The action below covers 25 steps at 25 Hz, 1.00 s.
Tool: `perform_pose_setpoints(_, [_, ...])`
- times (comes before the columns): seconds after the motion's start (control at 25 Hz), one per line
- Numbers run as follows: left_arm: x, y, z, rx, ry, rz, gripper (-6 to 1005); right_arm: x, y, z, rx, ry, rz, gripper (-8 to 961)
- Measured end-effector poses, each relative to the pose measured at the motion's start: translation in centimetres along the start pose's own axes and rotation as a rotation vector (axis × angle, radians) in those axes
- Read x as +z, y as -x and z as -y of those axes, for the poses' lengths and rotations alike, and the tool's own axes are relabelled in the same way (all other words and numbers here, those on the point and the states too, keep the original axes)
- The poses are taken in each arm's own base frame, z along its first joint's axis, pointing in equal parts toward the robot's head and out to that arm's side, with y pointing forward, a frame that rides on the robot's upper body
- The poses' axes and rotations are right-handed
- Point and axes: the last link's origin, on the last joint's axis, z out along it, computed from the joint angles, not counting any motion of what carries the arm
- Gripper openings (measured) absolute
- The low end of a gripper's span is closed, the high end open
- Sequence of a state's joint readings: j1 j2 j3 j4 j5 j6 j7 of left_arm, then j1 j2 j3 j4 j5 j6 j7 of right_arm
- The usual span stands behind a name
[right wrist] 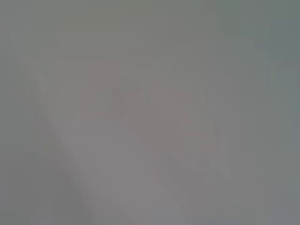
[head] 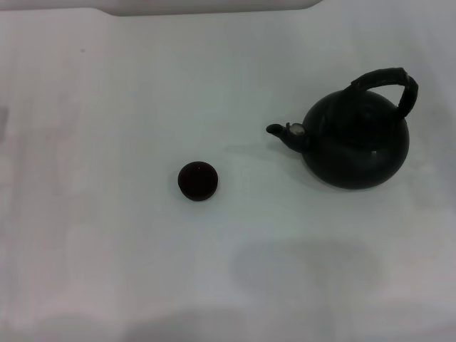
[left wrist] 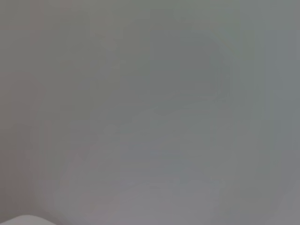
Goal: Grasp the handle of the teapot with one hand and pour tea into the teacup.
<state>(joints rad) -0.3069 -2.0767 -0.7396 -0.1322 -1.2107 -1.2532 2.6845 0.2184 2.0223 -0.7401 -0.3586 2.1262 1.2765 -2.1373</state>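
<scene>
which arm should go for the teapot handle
Probably right: the glossy black round teapot and its ribbed black arched handle sit on the robot's right; the tiny dark teacup is nearer centre. Neither claw shows.

Neither arm appears in the head view, and no pincer, wrist or forearm reaches into that picture from the left or from the right. The left wrist view shows only a pale, featureless surface, with no fingers of that arm in it. The right wrist view is likewise blank and pale, and shows no fingers of its own arm.
</scene>
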Motion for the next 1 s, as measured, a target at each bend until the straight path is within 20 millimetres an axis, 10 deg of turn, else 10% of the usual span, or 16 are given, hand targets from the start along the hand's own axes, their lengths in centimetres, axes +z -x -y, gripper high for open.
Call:
perform_pose_setpoints(0.28, [0.0,0.2,-0.2,0.004,0.01,0.011,888,0.5,-3.4,-0.4,-0.304,-0.164,-0.011,735])
perform_pose_setpoints(1.0, [0.0,0.5,-0.8,0.014,0.049,0.032,887,0.2,-3.4,0.5,-0.264,-0.23,-0.016,738])
